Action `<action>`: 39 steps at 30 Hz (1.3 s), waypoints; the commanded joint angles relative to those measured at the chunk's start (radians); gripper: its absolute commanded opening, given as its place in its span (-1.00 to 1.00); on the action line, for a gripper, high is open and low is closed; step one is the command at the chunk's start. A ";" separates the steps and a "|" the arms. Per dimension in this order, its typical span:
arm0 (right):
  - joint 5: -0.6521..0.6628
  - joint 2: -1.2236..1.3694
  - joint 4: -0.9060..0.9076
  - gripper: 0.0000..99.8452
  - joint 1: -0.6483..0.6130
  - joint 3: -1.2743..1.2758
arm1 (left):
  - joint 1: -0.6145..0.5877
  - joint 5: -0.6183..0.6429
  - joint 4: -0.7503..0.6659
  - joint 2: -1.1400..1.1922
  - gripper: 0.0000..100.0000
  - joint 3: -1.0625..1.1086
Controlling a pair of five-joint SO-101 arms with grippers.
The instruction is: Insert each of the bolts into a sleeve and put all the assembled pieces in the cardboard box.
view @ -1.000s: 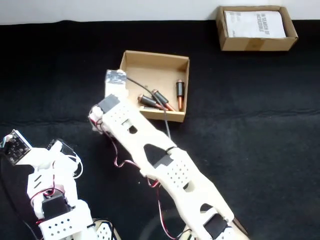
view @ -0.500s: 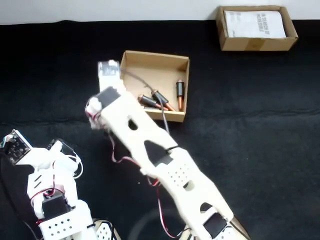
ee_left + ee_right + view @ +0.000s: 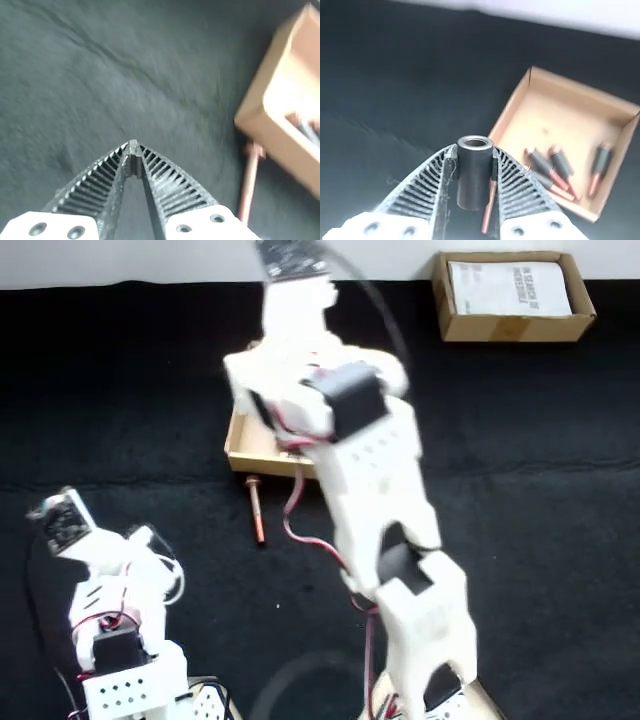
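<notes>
Setting: a robotics test bench, in a lab or a hobby workshop (the frames do not settle which). Grounds: a table under black cloth (image 3: 540, 540) stands against a plain white wall (image 3: 120, 260). Two white, perforated machine arms are mounted on it, the left arm (image 3: 125, 580) and the right arm (image 3: 385, 480). They have bare red wires (image 3: 288, 520) and an uncovered black motor (image 3: 348, 400). A cardboard box (image 3: 250, 445) and a second box (image 3: 510, 328) hold small parts and a printed sheet.

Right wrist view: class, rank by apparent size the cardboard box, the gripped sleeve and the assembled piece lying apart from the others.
1. cardboard box
2. sleeve, enlarged by nearness to the camera, so its rank is unsure
3. lone assembled piece
</notes>
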 commanded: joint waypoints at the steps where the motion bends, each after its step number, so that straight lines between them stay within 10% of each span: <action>1: 0.020 -0.229 0.010 -0.98 0.016 0.093 | 0.082 -0.068 0.021 -0.004 -0.98 0.016; 10: 0.023 -0.837 0.007 -0.98 0.021 0.814 | 0.282 -0.181 0.126 -0.002 -0.98 -0.203; 17: 0.041 -1.205 -0.110 -0.98 0.249 1.328 | 0.394 -0.199 0.141 0.065 -0.98 -0.334; 39: 0.190 -1.791 -0.527 -0.98 0.661 2.269 | 0.464 -0.196 0.066 1.442 -0.97 -1.004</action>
